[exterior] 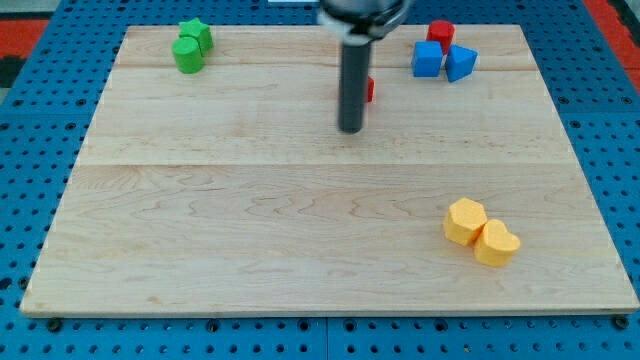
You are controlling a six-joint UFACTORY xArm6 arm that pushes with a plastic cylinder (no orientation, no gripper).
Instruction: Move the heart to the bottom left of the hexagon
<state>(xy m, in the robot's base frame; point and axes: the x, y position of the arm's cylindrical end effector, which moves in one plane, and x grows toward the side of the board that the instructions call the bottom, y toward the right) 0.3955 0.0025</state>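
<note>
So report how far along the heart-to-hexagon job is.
Done: the yellow heart already sits touching the yellow hexagon, but on its lower right, not its bottom left. In hand: nothing on the heart; my tip is far off at the view's top centre, beside a partly hidden red block. Left: travel to the heart and push it around to the hexagon's bottom left.

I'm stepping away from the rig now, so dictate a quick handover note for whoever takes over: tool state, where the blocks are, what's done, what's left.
Tool: my tip is moving over the board's upper middle, far from the yellow pair; a red block peeks out from behind the rod.
Job's blocks: yellow hexagon and yellow heart sit touching near the view's bottom right, the heart at the hexagon's lower right.
Done: nothing evident; the heart is on the wrong side.
Left: push the heart round to the hexagon's bottom left.
</note>
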